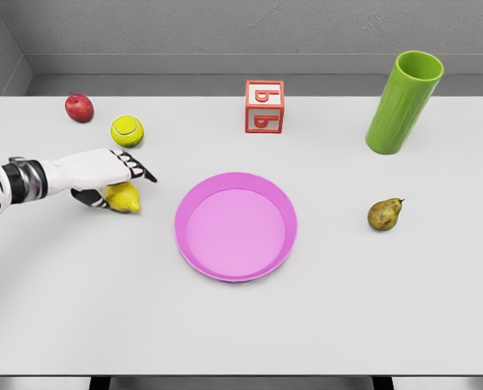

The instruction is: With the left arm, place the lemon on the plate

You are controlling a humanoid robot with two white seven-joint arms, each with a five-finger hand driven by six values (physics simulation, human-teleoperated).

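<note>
1. White-armed and coming in from the left edge, the left robot hand [111, 177] is lying over the lemon [124, 197], fingers stretched forward above it and the thumb dropping along its near-left side. The hand appears to be closing around the fruit, but whether it is actually clamped cannot be told from this view.
2. The lemon is sitting on the desk [241, 325], left of the plate [236, 227] and clear of its rim. A tennis ball [127, 130] and a red apple [79, 107] are lying behind the hand.
3. Handling judgement: the lemon is looking light, firm and rounded, with a waxy skin that is likely to slip or roll under a one-sided push. The hand should be taking hold across the short middle, thumb opposing the fingers, not at the tapered tips.
4. The pink plate is lying empty at centre; its raised rim is calling for a lift before the carry.
5. Further right, a lettered block [264, 106], a green cup [403, 101] and a pear [385, 214] are standing well apart from the path.
6. The right robot hand is not showing.
</note>
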